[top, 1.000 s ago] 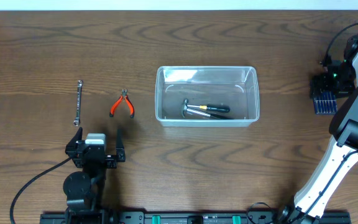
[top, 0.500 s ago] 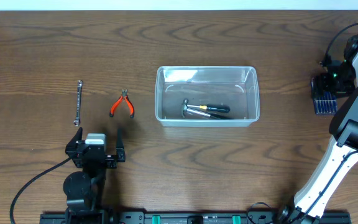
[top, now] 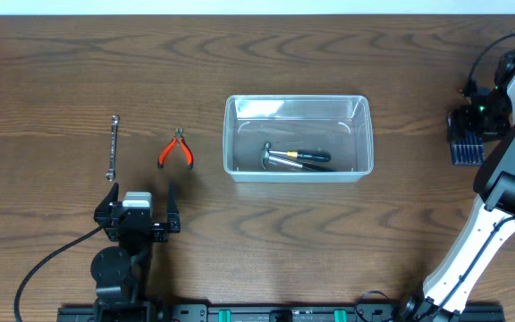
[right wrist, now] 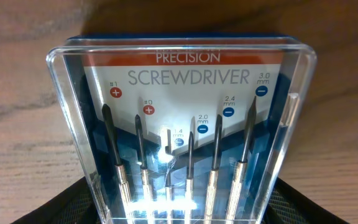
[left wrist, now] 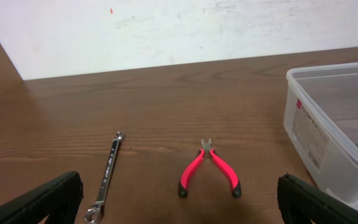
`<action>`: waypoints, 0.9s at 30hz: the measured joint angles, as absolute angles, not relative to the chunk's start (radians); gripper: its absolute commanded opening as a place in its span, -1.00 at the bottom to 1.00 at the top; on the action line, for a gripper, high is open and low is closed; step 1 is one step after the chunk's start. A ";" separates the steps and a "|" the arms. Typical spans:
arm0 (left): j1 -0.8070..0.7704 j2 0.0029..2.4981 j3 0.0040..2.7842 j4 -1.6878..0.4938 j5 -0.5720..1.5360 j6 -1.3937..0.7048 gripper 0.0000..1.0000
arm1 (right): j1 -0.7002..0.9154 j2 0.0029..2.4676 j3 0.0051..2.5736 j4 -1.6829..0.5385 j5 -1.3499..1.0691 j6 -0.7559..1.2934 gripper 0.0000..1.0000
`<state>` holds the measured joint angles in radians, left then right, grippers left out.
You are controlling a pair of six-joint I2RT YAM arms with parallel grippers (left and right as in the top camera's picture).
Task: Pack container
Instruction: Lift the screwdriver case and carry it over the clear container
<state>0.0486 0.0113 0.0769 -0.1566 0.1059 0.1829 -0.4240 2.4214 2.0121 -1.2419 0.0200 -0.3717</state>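
Container: clear tub (top: 298, 172) mid-table, its long axis running left to right; a hammer (top: 274, 156) already lies in it beside a black-handled tool.

Right gripper: (top: 466, 132) at the far right edge of the table, nosed down over the screwdriver case (right wrist: 179, 93). The case sits between its fingers (right wrist: 39, 208), the jaws roughly case-wide. Whether the pads actually press on the plastic I cannot tell, and wood shows just behind the case.

Left gripper: (top: 141, 197) spread as wide as it goes, holding nothing, parked near the table's front edge.

Case to container: the tub lies well off to the left of the case, with bare table (top: 418, 107) between them. Judged from this, the carry is a long sideways sweep across to the tub's right end.

Case axis: seen from above it runs front to back — crosswise to the tub's long axis. It looks small enough to go in either way.

Nearer arm: right for the case, plainly. The pliers (top: 176, 150) and wrench (top: 112, 148) lie just ahead of the left gripper, both lengthwise away from the base, with the tub to their right — left arm's work.

Step, as I read it: securing the case before lifting it; two loose tools not yet packed.
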 measured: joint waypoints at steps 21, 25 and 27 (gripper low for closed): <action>0.049 0.011 0.077 -0.157 0.106 0.183 0.96 | -0.312 2.442 2.430 -1.486 -0.055 -0.365 -0.60; 0.049 0.011 0.077 -0.157 0.106 0.183 0.96 | -0.228 2.442 2.521 -1.533 -0.063 -0.365 -0.60; 0.049 0.011 0.077 -0.156 0.106 0.183 0.96 | -0.184 2.442 2.560 -1.557 -0.065 -0.365 -0.59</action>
